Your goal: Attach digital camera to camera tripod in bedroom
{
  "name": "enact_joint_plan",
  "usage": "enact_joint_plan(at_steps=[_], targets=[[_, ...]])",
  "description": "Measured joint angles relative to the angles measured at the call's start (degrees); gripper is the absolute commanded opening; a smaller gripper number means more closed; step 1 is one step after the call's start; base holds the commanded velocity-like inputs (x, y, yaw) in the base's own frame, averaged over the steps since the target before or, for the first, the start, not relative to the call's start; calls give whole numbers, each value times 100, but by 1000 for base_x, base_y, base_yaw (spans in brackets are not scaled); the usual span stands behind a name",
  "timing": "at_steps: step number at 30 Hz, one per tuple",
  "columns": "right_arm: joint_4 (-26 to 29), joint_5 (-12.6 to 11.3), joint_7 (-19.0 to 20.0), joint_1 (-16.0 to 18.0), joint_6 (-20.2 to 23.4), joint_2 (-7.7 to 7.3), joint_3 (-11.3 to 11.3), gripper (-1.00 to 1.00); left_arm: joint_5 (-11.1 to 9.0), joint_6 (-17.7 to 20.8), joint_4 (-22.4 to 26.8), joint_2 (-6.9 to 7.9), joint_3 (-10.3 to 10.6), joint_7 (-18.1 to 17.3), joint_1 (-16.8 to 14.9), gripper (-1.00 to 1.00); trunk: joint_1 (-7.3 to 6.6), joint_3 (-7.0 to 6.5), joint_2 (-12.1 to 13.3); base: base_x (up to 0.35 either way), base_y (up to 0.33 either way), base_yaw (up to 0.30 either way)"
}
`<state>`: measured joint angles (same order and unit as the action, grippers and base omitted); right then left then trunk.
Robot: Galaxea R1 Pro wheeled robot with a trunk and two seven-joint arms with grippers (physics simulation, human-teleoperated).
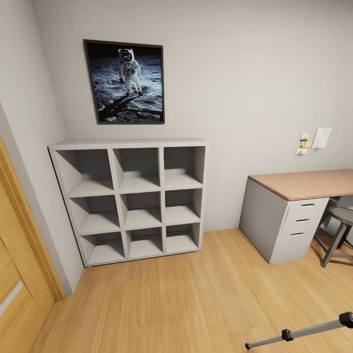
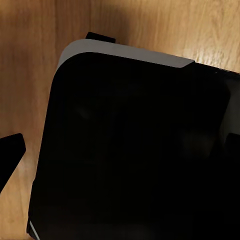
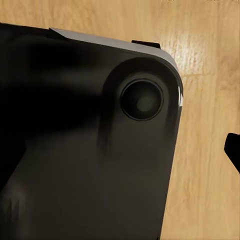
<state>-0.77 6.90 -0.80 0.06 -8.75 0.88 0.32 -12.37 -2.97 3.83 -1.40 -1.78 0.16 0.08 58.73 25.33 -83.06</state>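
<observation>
Head view – tripod leg (image 1: pixel 301 332), cube shelf (image 1: pixel 135 198)

Pale grey walls (image 1: pixel 255 73), honey-light wood-grain floor (image 1: pixel 162 304), grey cube shelf (image 1: pixel 132 201), black-framed astronaut picture (image 1: pixel 125 82) in blue-grey and white, desk (image 1: pixel 306 182) tan on top over light grey drawers, orange-brown wooden door (image 1: pixel 14 284), silver tripod leg (image 1: pixel 314 329) with black joints.
</observation>
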Motion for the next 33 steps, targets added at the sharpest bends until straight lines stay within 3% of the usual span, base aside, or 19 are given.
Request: enact_joint_plan(at_steps=[8, 10, 11, 15, 24, 33], targets=[[62, -16, 3, 2, -10, -27, 26, 100, 10, -8, 16, 4, 15, 2, 0, 100, 0, 0, 0, 0, 0, 0], [295, -16, 38, 2, -6, -41, 27, 100, 21, 7, 172, 71, 20, 31, -1, 100, 0, -1, 0, 0, 0, 0], [394, -11, 45, 2, 7, -33, 24, 100, 24, 21, 272, 97, 21, 41, -1, 100, 0, -1, 0, 0, 0, 0], [1295, -13, 36, 4, 93, -14, 26, 100, 76, 267, 1434, 242, 23, 145, -3, 100, 0, -3, 0, 0, 0, 0], [2617, -133, 26, 3, 805, 3, 38, 100, 129, 1188, 2773, 365, 9, 156, -23, 100, 0, -3, 1, 0, 0, 0], [3075, -219, 24, 2, 1146, 4, 39, 100, 136, 1449, 3035, 363, 16, 139, -170, 100, 0, -3, 1, 0, 0, 0]])
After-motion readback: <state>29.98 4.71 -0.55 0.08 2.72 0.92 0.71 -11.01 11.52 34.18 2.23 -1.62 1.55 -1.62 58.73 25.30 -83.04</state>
